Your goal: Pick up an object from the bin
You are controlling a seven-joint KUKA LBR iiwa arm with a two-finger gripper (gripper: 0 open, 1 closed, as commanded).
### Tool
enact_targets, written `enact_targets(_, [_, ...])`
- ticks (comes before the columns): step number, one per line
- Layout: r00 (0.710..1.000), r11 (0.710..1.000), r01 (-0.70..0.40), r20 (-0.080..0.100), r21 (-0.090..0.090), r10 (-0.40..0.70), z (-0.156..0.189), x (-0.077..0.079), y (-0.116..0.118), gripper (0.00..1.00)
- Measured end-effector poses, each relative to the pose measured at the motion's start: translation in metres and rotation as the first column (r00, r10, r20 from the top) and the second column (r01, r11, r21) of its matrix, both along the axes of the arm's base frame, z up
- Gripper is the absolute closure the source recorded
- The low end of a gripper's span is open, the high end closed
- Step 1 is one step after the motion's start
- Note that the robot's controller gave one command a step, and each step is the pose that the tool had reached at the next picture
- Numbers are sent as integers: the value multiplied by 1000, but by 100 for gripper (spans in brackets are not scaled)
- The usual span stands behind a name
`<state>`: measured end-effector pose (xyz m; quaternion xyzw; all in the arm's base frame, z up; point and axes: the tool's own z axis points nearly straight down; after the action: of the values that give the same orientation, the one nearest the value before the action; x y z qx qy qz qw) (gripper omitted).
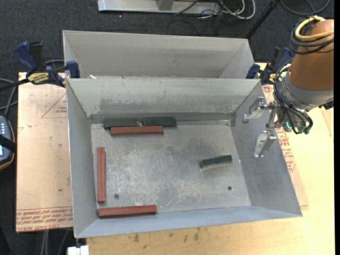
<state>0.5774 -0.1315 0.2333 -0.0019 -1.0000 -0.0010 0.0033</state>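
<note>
hand (258,129), jaws apart, over right wall of bin (268,182), green bar (215,162) nearby

- At 12 o'clock a grey metal bar (133,5) is seen lying flat on dark carpet (32,15).
- At 1 o'clock, looped cables (241,4) are seen just beside the bar's right end.
- At 9 o'clock a dark device (3,139) with a blue light is cut off by the edge.

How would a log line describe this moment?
gripper: open, empty | place: above right bin wall | nearest thing: small dark green block
</note>
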Motion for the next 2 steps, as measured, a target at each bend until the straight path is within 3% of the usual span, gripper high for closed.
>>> enact_targets(1, [1000, 1000, -3, 8, -2, 3, 5, 1, 1, 0])
enact_targets(2, [997, 997, -72, 12, -3, 72, -41, -7, 15, 0])
